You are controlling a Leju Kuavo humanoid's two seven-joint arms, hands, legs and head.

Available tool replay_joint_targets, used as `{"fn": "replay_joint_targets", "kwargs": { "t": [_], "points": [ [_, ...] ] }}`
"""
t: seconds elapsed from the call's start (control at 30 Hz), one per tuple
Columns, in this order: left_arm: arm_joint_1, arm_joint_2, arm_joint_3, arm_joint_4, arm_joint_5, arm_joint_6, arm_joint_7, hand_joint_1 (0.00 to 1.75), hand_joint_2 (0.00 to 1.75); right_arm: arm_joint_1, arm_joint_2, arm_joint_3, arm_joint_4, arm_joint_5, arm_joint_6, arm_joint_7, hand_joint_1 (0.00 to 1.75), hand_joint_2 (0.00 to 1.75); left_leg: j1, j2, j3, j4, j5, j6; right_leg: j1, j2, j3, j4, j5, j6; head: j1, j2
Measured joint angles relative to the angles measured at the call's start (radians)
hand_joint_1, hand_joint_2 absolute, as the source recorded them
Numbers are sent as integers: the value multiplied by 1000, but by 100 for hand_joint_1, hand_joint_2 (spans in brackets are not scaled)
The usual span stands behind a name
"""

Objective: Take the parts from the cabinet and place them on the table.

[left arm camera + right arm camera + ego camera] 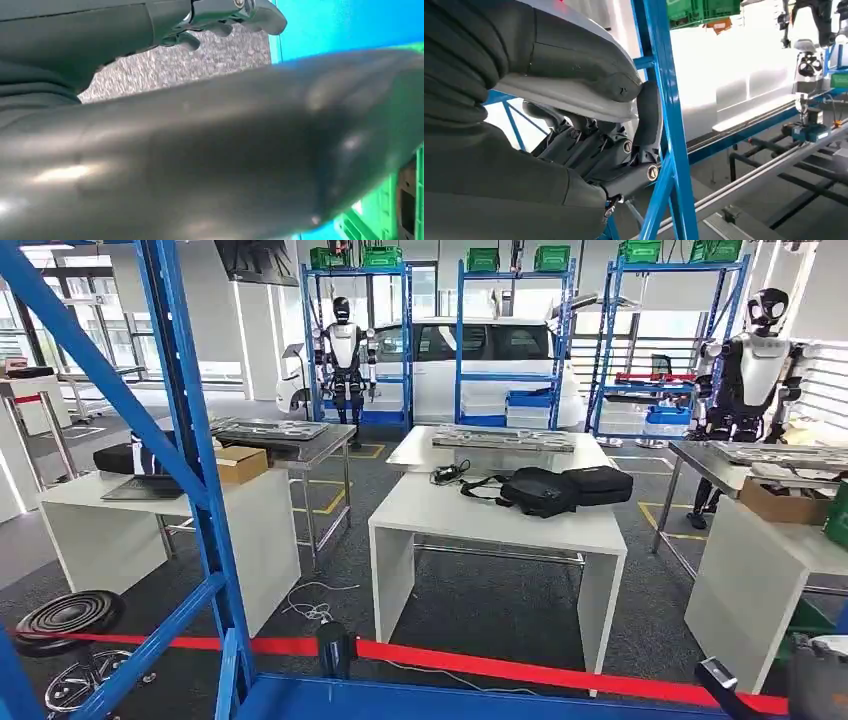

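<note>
Parts were the job, and one large part [225, 150] lay right across the left wrist view: a long, dark grey, glossy rounded moulding, close to the camera and above a green crate [380, 210]. The left hand [220, 15] sat at its far edge with fingers curled; whether it gripped the part I could not tell. In the right wrist view the right hand [594, 145] pinched a pale curved rim, apparently the same part, between the thick thumb and the dark fingers, hard against the blue cabinet upright [664, 100].

Judging by its sheen and smooth curve, the part looked stiff, slick and bulky rather than heavy, so it would likely slip under a loose hold and swing if carried by one end. A rim or edge at each end, one per hand, seemed the best purchase. The white table [500, 515], carrying black bags [560, 488], stood well beyond the cabinet frame.
</note>
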Motion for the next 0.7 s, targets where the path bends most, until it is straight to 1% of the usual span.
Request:
{"fn": "replay_joint_targets", "kwargs": {
  "t": [0.03, 0.07, 0.13, 0.2, 0.33, 0.53, 0.7],
  "points": [
    [0, 0, 0, 0, 5, -2, -2, 0, 0, 1, 0, 0, 0, 0, 0, 0, 175, 175, 0, 0, 0, 0, 0, 0, 0, 0, 0, 0, 0, 0, 0, 0],
    [0, 0, 0, 0, 6, 2, -3, 0, 175, 2, 0, 0, 0, 1, 0, 2, 175, 175, 0, 0, 0, 0, 0, 0, 0, 0, 0, 0, 0, 0, 0, 0],
    [0, 0, 0, 0, 6, 12, 5, 0, 175, 2, 1, 0, 0, 9, 1, 3, 175, 175, 0, 0, 0, 0, 0, 0, 0, 0, 0, 0, 0, 0, 0, 0],
    [0, 0, 0, 0, 10, -7, 17, 0, 175, 2, 3, 0, 0, 12, 3, 3, 175, 175, 0, 0, 0, 0, 0, 0, 0, 0, 0, 0, 0, 0, 0, 0],
    [0, 0, 1, 0, 10, -11, 33, 0, 175, 2, 7, 0, 0, 18, 3, 10, 175, 175, 0, 0, 0, 0, 0, 0, 0, 0, 0, 0, 0, 0, 0, 0],
    [0, 0, 2, 0, 21, -10, 31, 0, 175, 5, 8, -3, 0, 19, 2, 15, 175, 175, 0, 0, 0, 0, 0, 0, 0, 0, 0, 0, 0, 0, 0, 0],
    [-1, 0, 3, 0, 22, 52, 59, 0, 175, 8, 8, -18, 0, 22, 1, 2, 175, 175, 0, -1, 0, 0, 0, 0, 0, 0, 0, 0, 0, 0, 0, 0]
  ]
}}
